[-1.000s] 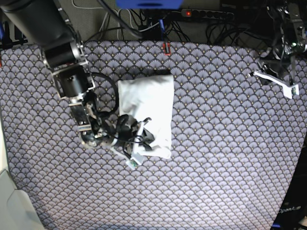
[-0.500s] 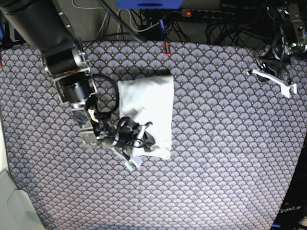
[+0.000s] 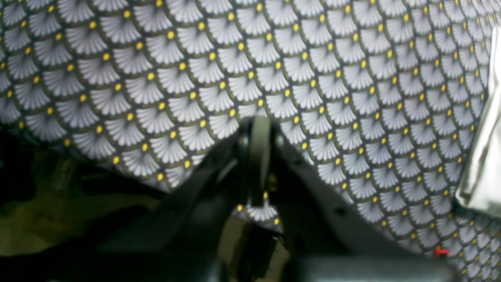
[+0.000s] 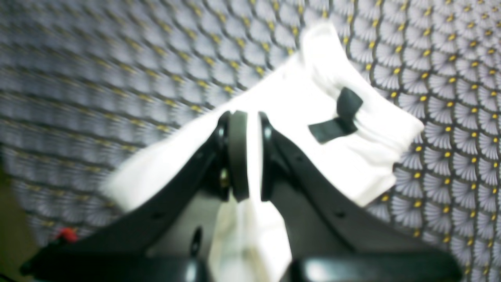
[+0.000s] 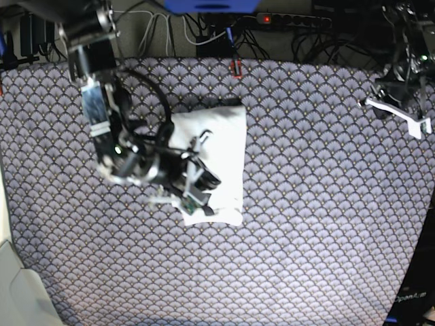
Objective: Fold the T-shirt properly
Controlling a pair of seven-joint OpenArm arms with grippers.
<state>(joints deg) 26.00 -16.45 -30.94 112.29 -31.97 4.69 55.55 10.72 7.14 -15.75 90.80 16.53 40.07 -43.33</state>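
Base view: right hand is closed and empty above the folded white T-shirt on the patterned tabletop. Soft, limp cotton; best gripped at edges. Far right, left hand closed, empty.

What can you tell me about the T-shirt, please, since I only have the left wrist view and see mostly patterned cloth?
Observer: The T-shirt lies folded into a compact white rectangle on the patterned tablecloth, toward the base view's left.
Operator: Is the right pincer touching it?
Observer: No, the right pincer is shut and empty above it.
Operator: Is any print showing?
Observer: No, only plain white fabric and a small dark neck label.
Operator: Where is my left pincer?
Observer: The left pincer hangs at the tablecloth's far edge, away from the shirt.
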